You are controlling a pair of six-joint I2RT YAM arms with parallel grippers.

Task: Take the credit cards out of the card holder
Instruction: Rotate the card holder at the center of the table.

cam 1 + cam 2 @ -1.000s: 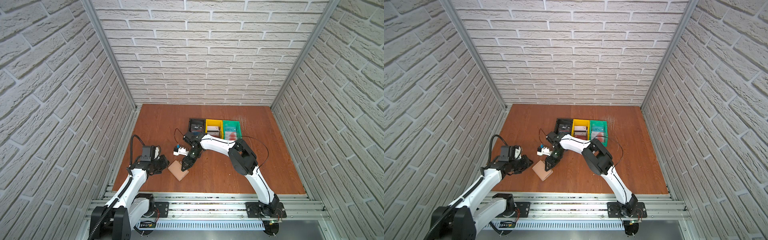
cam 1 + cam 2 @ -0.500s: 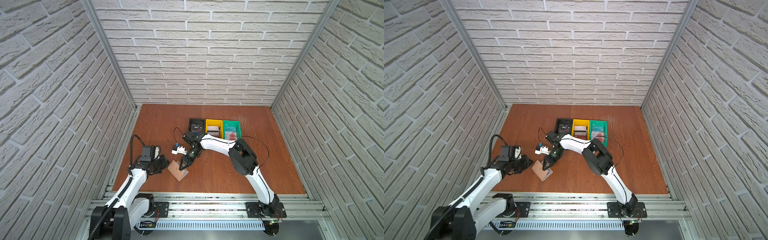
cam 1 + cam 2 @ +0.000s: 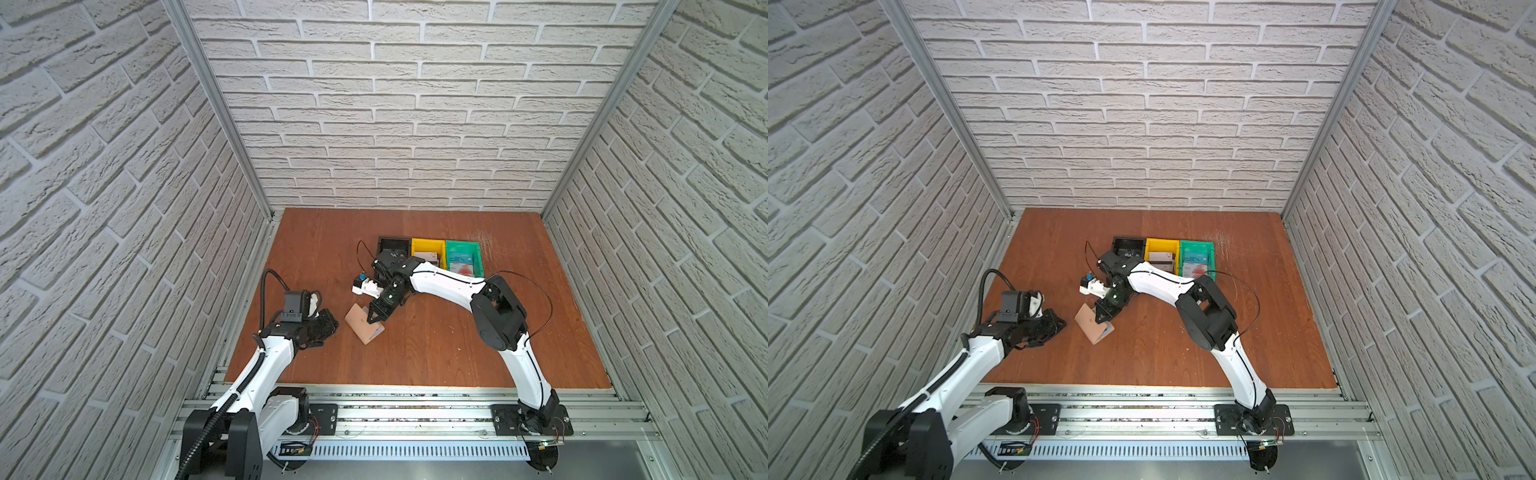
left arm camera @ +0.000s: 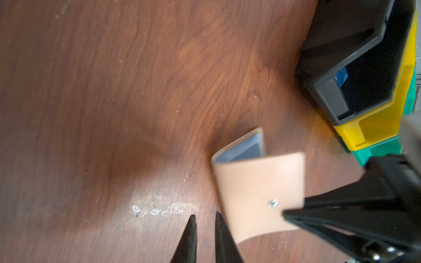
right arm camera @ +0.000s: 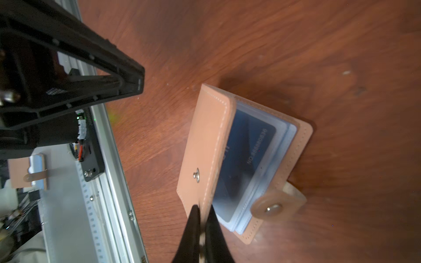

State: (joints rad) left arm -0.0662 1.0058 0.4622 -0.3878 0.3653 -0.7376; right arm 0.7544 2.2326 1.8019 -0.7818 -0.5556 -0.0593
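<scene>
The right tool (image 5: 202, 208) is clenched on the upper cover of the tan leather-like booklet card holder (image 5: 205, 141). It tilts the cover up, probably to bare the dark blue plastic credit card (image 5: 246, 154) in its clear sleeves. The holder sits left of centre on the brown wooden counter (image 3: 457, 353). The left tool (image 4: 205, 217), narrowly parted and empty, hovers just left. The raised cover seems to block its way to the card. The black plastic bin (image 3: 392, 242), yellow plastic bin (image 3: 428, 242) and green plastic bin (image 3: 462, 243) stand farther back.

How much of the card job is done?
Done: some cards lie in the bins. In hand: the right pincer pinches the holder cover open. Left: a blue card sits in its sleeves.
</scene>
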